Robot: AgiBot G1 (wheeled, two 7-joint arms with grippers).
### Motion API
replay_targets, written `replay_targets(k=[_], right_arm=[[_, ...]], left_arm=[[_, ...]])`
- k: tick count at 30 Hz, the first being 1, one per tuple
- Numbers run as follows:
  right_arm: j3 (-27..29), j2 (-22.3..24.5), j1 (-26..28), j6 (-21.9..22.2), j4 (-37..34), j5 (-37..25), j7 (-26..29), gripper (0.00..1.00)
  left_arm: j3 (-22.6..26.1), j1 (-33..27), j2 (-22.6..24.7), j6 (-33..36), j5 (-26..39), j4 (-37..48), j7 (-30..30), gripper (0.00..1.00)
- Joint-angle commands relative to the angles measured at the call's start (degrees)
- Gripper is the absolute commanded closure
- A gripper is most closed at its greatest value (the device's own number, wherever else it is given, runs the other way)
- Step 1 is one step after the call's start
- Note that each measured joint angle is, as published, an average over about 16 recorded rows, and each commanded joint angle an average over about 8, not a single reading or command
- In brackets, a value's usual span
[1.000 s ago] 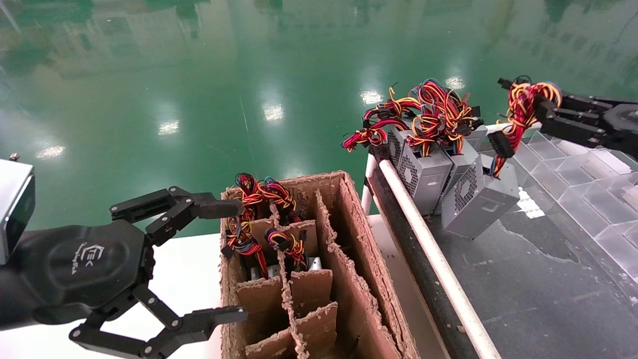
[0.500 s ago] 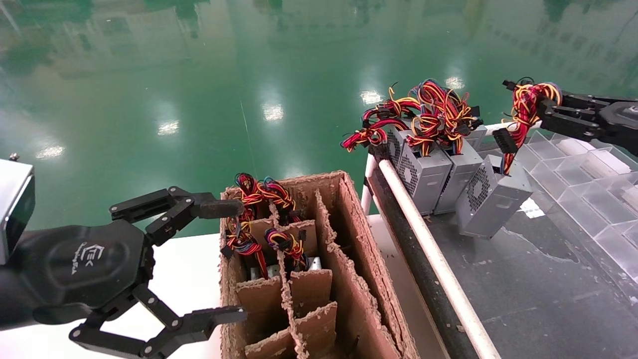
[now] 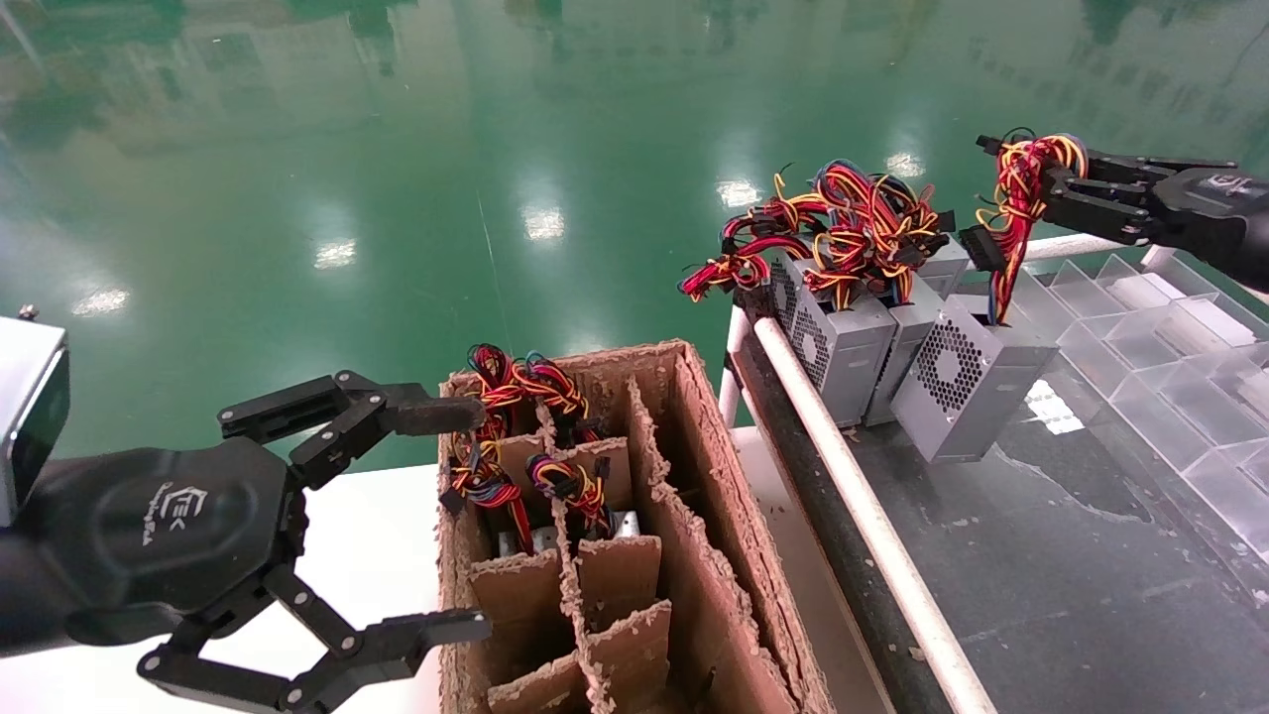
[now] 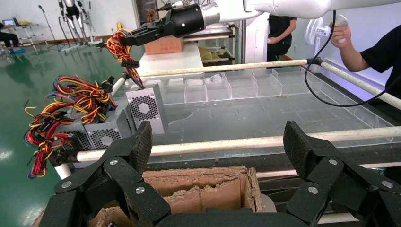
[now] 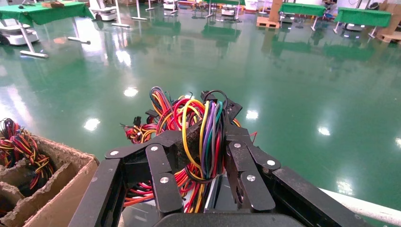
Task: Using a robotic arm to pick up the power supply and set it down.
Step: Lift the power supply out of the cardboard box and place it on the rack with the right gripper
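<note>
My right gripper (image 3: 1049, 184) is shut on the red, yellow and orange wire bundle (image 5: 206, 142) of a grey power supply (image 3: 967, 382). The box hangs tilted beneath the bundle, honeycomb grille facing me, and its lower edge is at the dark surface. It leans beside two other power supplies (image 3: 843, 342). The left wrist view shows the same box (image 4: 146, 109) under the right gripper (image 4: 135, 38) and the white arm (image 4: 283, 7). My left gripper (image 3: 451, 521) stands open beside the cardboard box (image 3: 714, 555), holding nothing.
The cardboard box has dividers, and wired units (image 3: 516, 436) sit in its far cells. A white rail (image 3: 863, 506) edges the dark surface (image 3: 1071, 575). Clear plastic compartments (image 3: 1170, 357) line the right. A person (image 4: 373, 52) stands beyond the far rail.
My right gripper has moved a little with the wire bundle. The power supply beneath it has swung and shifted closer to its neighbours. The left arm has not moved.
</note>
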Motion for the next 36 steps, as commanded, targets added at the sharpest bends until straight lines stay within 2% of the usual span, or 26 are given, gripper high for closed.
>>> replay_targets(k=[1, 18, 29, 36], right_arm=[[-0.09, -0.29, 0.51, -0.24, -1.34, -0.15, -0.69, 1.0], [-0.73, 1.24, 3.13, -1.9, -6.75, -1.22, -3.36, 1.0], [-1.4, -1.54, 6.71, 1.05, -7.68, -2.25, -3.6, 1.0], [-2.0, -4.42, 8.51, 4.4, -8.52, -3.15, -3.78, 1.0]], left_arm=[[0.0, 0.0, 0.0, 0.0, 0.0, 0.0, 0.0, 0.0], [0.01, 0.0, 0.0, 0.0, -0.01, 0.0, 0.01, 0.0], [0.02, 0.0, -0.01, -0.01, -0.01, 0.0, 0.01, 0.0], [0.02, -0.01, -0.01, -0.01, -0.02, 0.0, 0.01, 0.0]])
